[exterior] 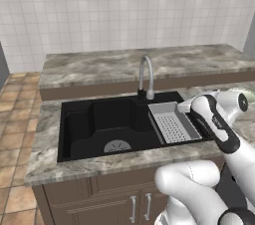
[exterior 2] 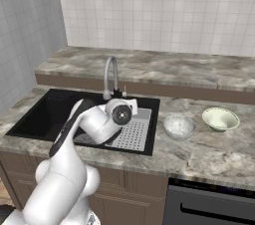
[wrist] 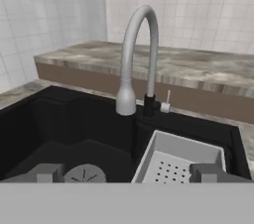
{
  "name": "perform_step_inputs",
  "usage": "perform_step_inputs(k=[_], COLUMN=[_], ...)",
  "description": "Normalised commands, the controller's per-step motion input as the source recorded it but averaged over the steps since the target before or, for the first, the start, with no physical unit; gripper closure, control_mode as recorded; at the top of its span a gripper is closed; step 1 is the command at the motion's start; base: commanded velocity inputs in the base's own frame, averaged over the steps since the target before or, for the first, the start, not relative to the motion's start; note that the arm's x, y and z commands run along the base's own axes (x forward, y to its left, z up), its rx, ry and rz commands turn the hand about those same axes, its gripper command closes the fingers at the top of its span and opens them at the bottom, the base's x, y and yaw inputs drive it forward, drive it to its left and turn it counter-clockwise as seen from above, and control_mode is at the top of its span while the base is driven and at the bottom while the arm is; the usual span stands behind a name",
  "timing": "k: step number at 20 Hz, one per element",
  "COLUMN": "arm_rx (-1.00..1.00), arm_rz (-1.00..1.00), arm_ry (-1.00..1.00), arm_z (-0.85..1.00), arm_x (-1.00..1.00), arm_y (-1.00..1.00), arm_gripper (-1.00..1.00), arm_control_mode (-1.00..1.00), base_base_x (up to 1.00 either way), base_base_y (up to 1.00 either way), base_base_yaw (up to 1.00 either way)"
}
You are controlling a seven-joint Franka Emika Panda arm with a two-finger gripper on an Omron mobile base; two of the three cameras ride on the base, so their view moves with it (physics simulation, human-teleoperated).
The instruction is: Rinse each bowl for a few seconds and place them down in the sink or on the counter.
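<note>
The robot's gripper point(wrist: 127, 172) is hanging released and empty over the black sink point(exterior: 89, 124), its two fingertips point(wrist: 45, 172) standing wide apart. From the hand view, the curved steel faucet point(wrist: 136, 54) is rising straight ahead of the gripper, the round drain point(wrist: 85, 173) is lying below its left finger, and the grey perforated tray point(wrist: 173, 161) is sitting below its right one. The right base view is showing what the others are missing: both bowls, well off to the gripper's right on the marbled desk point(exterior 2: 209, 152), the whitish-grey bowl point(exterior 2: 179, 126) nearer the sink and the green-lined bowl point(exterior 2: 220, 118) beyond it.
</note>
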Motion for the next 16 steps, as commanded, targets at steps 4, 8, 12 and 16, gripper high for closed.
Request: perform_step_inputs(k=[4, 8, 12, 16], arm_rx=[0.09, 0.05, 0.01, -0.02], arm_rz=[0.09, 0.08, 0.06, 0.04], arm_ry=[-0.05, -0.1, -0.18, -0.24], arm_z=[-0.05, -0.07, -0.11, -0.06], arm_x=[0.36, 0.24, 0.19, 0.13], arm_y=[-0.19, -0.13, -0.01, 0.0], arm_gripper=[-1.0, -1.0, -1.0, -1.0], arm_control_mode=[-1.0, -1.0, -1.0, -1.0], base_base_x=[0.0, 0.0, 0.0, 0.0], base_base_y=[0.0, 0.0, 0.0, 0.0], base_base_yaw=[0.0, 0.0, 0.0, 0.0])
